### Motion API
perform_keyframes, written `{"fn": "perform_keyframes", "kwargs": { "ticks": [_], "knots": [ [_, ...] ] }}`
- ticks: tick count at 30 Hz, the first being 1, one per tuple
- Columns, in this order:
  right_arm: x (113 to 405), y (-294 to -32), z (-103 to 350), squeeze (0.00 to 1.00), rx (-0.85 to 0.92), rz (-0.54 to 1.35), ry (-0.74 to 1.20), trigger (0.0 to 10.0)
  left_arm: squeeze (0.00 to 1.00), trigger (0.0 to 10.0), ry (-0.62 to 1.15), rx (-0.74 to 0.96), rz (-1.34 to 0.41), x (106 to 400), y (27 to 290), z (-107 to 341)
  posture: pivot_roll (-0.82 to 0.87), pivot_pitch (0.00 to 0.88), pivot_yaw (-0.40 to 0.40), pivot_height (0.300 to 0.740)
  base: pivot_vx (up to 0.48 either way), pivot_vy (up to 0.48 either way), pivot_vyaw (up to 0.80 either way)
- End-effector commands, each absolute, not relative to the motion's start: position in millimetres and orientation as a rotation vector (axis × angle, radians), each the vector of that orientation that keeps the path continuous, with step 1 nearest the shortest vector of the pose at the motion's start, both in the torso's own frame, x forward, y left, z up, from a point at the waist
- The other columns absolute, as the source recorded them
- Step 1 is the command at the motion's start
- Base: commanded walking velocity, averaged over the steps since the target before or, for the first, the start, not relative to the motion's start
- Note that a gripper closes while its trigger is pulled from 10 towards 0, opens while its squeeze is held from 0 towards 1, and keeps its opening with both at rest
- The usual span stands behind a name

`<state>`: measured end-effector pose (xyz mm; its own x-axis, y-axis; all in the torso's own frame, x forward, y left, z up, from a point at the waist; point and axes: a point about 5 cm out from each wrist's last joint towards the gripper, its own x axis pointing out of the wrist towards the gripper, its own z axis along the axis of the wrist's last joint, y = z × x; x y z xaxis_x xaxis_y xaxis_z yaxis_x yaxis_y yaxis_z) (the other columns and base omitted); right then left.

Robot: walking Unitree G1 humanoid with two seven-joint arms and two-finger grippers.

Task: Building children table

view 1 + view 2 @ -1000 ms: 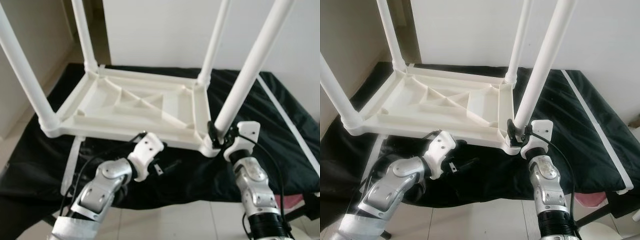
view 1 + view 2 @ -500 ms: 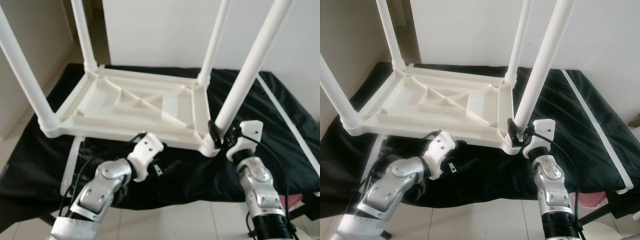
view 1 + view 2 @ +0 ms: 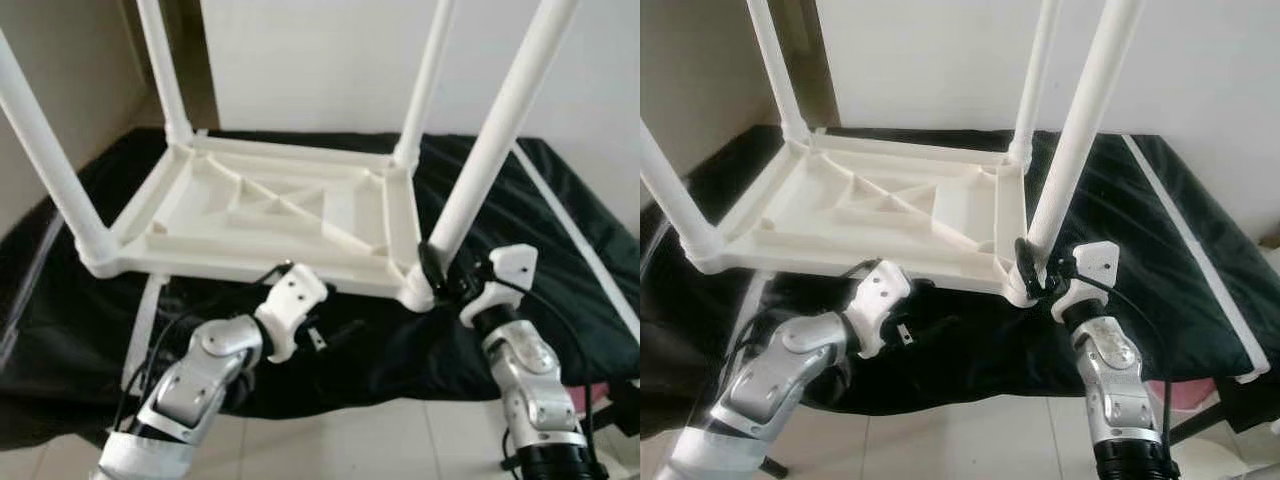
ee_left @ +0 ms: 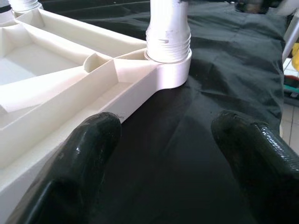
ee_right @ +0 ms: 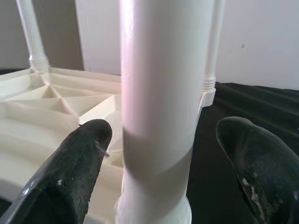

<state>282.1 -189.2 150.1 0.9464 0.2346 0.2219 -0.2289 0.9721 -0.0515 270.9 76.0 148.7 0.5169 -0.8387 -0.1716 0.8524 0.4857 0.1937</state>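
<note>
tabletop (image 3: 270,215): 1 | legs (image 3: 495,140): 4 | black cloth (image 3: 560,260): 1 | end effectors (image 3: 445,275): 2

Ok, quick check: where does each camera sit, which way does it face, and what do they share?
Left eye, right eye: on the head, looking down at the upturned white table on black cloth; both silver arms show.
Left wrist: looks along the left gripper, fingers apart, past the table's near edge.
Right wrist: looks along the right gripper, fingers either side of the near right leg.
Shared: that leg's socket also shows in the left wrist view.
</note>
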Motion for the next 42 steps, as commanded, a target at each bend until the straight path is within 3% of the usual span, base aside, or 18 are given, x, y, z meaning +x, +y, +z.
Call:
{"fn": "perform_keyframes", "kwargs": {
  "ticks": [1, 19, 42],
  "knots": [
    [280.4, -190.9, 150.1, 0.0, -0.03, 0.249, -0.221, 10.0, 0.0, 10.0, 0.06, 0.268, -1.154, 265.6, 69.9, 151.7, -0.03, 0.011, -0.012, 0.74, 0.0, 0.0, 0.0],
    [271.0, -199.7, 161.8, 0.0, -0.071, 0.343, -0.21, 10.0, 0.0, 10.0, 0.055, 0.256, -1.236, 254.4, 66.6, 159.3, -0.04, 0.075, -0.008, 0.74, 0.0, 0.0, 0.0],
    [303.8, -200.9, 158.6, 0.0, -0.137, 0.515, -0.127, 10.0, 0.0, 10.0, 0.095, 0.324, -1.288, 240.5, 65.3, 154.4, -0.01, 0.087, 0.016, 0.74, 0.0, 0.0, 0.0]
  ]
}}
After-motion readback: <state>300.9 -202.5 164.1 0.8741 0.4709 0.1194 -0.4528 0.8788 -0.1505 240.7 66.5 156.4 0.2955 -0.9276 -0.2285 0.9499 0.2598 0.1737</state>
